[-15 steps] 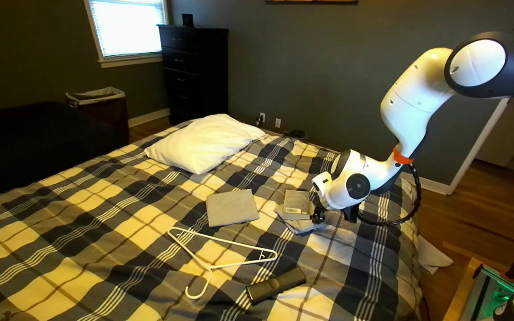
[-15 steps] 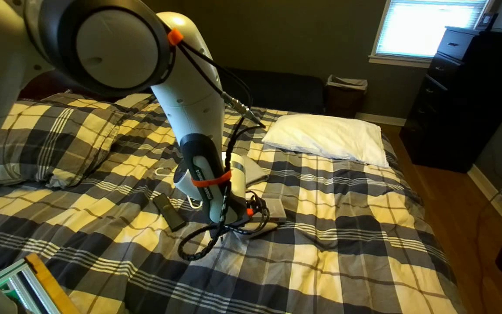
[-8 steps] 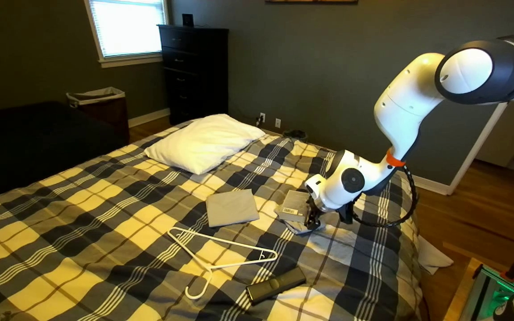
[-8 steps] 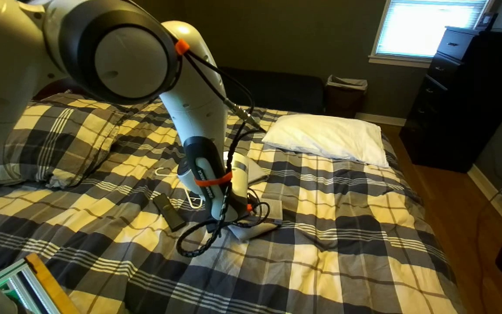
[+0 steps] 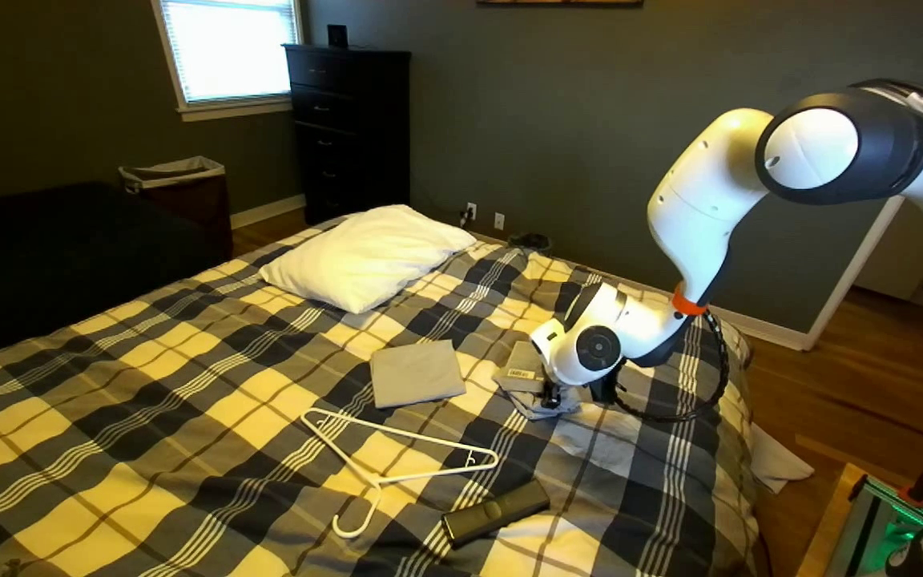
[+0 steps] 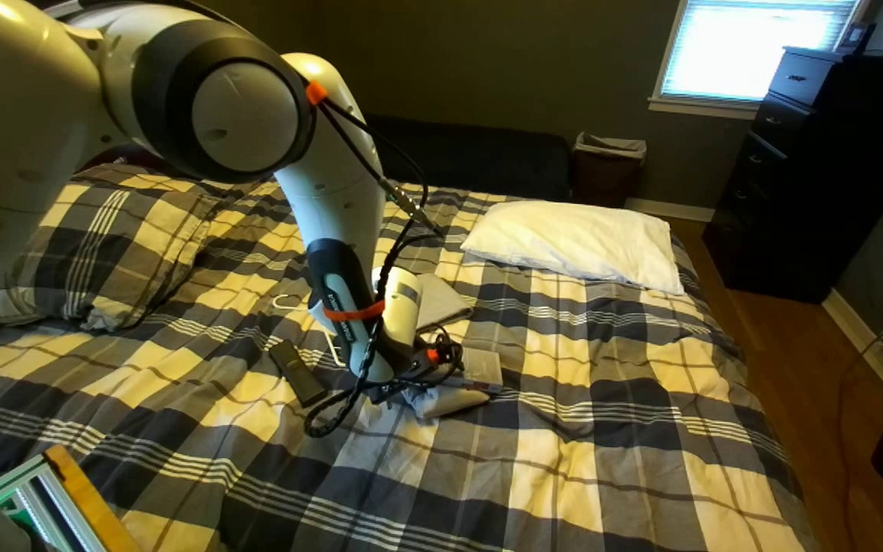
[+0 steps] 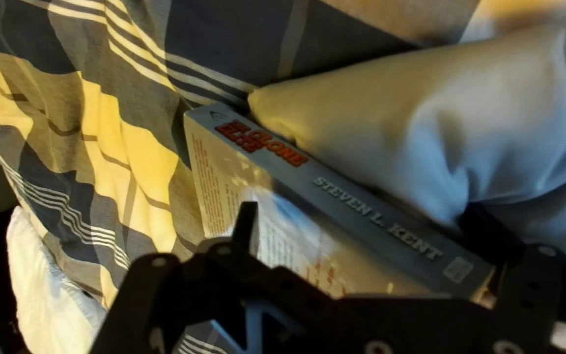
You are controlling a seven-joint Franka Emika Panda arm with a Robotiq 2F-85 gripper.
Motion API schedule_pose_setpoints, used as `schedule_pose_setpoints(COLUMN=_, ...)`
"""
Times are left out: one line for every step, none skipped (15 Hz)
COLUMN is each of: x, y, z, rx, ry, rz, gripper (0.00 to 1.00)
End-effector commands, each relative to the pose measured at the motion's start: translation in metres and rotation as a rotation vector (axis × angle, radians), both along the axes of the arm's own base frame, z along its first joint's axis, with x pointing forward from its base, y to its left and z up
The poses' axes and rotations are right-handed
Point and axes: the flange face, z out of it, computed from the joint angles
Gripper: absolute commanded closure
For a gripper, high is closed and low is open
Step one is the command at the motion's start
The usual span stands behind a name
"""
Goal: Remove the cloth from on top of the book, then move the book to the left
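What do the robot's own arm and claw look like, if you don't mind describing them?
The arm is glossy white and rounded, with dark joint housings, an orange band and a braided black cable. The claw is black, with jointed fingers.

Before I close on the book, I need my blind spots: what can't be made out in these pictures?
Whether the gripper touches the book: wrist view, the gripper's own dark frame in the way.
How far the pale cloth runs under the book, if at all: wrist view, hidden by the book.
The book's small print: wrist view, too blurred to read.
The gripper's tip end: in an exterior view, lost behind the arm.
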Motion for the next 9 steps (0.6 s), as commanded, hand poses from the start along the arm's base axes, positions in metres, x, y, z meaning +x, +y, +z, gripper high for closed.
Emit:
schedule_pose_setpoints(x=0.016, y=0.008, z=-0.01, rx=-0.03, ry=-0.028, rz=-0.006, gripper=0.01)
schedule_pose_setpoints(x=0.017, y=0.013, z=-0.006, rx=-0.039, ry=-0.029, rz=0.002, gripper=0.0)
schedule_pose_setpoints(x=0.015, y=0.018, z=-0.001, rx=-0.039, ry=-0.023, rz=0.014, gripper=0.0)
schedule_pose_setpoints(x=0.013, y=0.023, z=0.004, rx=-0.028, ry=-0.02, rz=0.026, gripper=0.0)
schedule_pose_setpoints(x=0.01, y=0.029, z=0.009, rx=-0.026, ry=-0.011, rz=0.047, gripper=0.0)
schedule_pose_setpoints(x=0.007, y=0.036, z=0.013, rx=-0.03, ry=-0.005, rz=0.067, gripper=0.0)
schedule_pose_setpoints(x=0.005, y=0.042, z=0.017, rx=-0.039, ry=-0.004, rz=0.086, gripper=0.0)
schedule_pose_setpoints(x=0.004, y=0.045, z=0.02, rx=-0.051, ry=-0.002, rz=0.101, gripper=0.0)
schedule_pose_setpoints(x=0.004, y=0.046, z=0.022, rx=-0.06, ry=0.006, rz=0.107, gripper=0.0)
